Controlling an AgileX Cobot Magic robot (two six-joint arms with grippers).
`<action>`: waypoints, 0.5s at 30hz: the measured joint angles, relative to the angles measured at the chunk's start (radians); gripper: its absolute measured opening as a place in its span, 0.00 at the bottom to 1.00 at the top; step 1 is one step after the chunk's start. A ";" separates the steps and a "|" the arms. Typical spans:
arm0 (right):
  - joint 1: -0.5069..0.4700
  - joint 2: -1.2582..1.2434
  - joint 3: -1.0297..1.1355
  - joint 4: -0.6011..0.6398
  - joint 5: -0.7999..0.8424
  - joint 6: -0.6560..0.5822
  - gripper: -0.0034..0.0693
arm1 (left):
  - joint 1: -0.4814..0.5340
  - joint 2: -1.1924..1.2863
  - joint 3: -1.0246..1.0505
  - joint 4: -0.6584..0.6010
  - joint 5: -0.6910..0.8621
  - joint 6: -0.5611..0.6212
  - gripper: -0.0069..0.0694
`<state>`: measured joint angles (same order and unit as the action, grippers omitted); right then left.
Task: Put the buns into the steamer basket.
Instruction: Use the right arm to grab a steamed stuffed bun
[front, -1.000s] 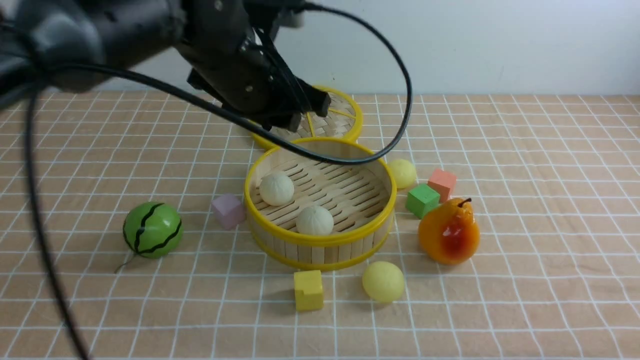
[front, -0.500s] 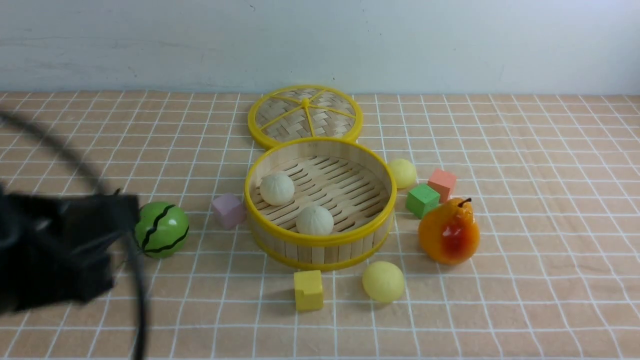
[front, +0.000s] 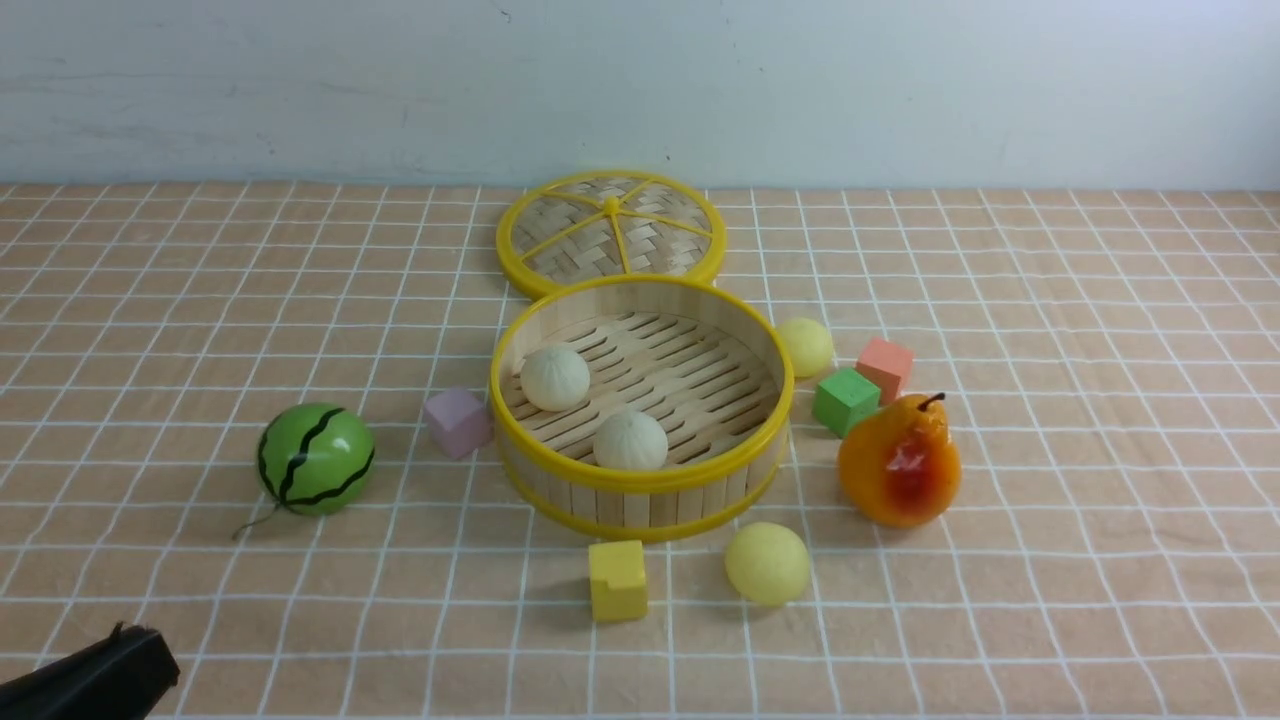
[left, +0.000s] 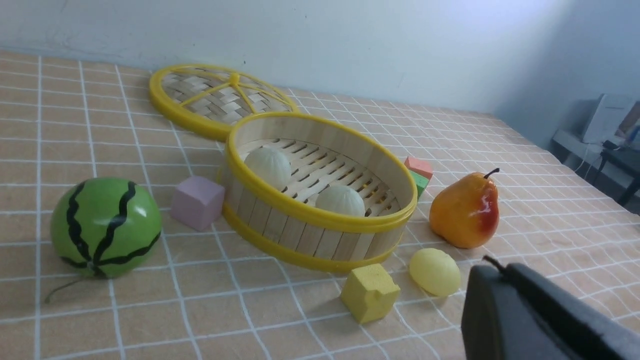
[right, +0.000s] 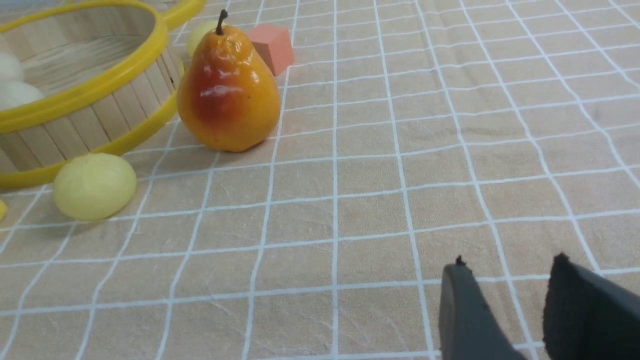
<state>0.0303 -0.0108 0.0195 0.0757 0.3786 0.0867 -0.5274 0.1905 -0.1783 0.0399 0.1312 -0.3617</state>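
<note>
The left hand (front: 140, 665) is held well above the near left corner of the counter (front: 1100, 600). Its fingers are pressed together and grip nothing. The right hand (right: 510, 262) appears only in the right wrist view. Its fingers are spread apart, bare counter shows in the gap, and it holds and touches nothing.

The near yellow bun (front: 766, 563) lies on the counter in front of the steamer basket (front: 640, 480), beside the yellow cube (front: 617, 580). The far yellow bun (front: 805, 346) lies on the counter just beside the basket's right wall. The rear white bun (front: 554, 378) and the front white bun (front: 630, 441) rest on the slatted floor inside the basket, toward its left half.

Around the basket:
- The woven lid (front: 610, 232) lies flat behind it.
- The lilac cube (front: 456, 421) is at its left wall.
- The watermelon ball (front: 315, 459) is farther left.
- The green cube (front: 845, 401), salmon cube (front: 884, 367) and pear (front: 898, 462) stand to its right.
</note>
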 joint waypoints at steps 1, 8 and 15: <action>0.000 0.000 0.001 0.037 -0.010 0.018 0.38 | 0.000 -0.001 0.002 0.000 0.003 0.000 0.07; 0.000 0.000 0.008 0.407 -0.192 0.177 0.38 | 0.000 -0.001 0.004 0.000 0.036 -0.002 0.07; 0.000 0.069 -0.163 0.569 -0.070 0.099 0.32 | 0.000 -0.001 0.008 0.000 0.043 -0.002 0.07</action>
<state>0.0303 0.0578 -0.1440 0.6444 0.3088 0.1855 -0.5274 0.1897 -0.1703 0.0399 0.1740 -0.3639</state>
